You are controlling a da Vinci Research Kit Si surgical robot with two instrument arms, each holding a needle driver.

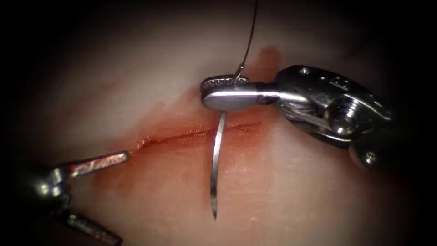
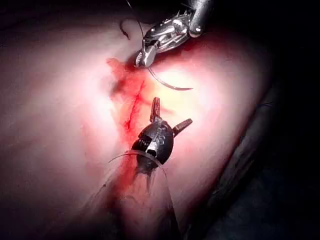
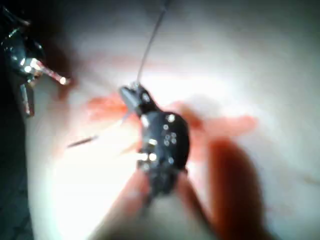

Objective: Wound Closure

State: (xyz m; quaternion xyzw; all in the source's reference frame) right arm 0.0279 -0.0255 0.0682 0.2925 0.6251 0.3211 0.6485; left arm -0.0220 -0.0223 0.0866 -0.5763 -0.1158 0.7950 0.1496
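Observation:
The tissue (image 1: 291,191) carries a red cut (image 1: 191,135) running left to right. My right tool (image 1: 205,92) is shut on the curved needle (image 1: 216,159) close to its thread end. The needle hangs across the cut, and its tip lies free over the tissue on the near side, not in the tissue. Dark thread (image 1: 249,41) rises from the held end. At the cut's left end my left tool (image 1: 123,198) is open and holds nothing. In the left wrist view the left tool (image 2: 172,111) is spread beside the cut (image 2: 131,107), with the needle (image 2: 167,85) under the right tool (image 2: 141,59).
Red fluid (image 1: 268,57) stains the tissue around the cut and behind the right tool. In the right wrist view the right tool (image 3: 131,92) grips the needle (image 3: 82,142), the thread (image 3: 150,45) runs away from it, and the left tool (image 3: 47,95) is off to one side.

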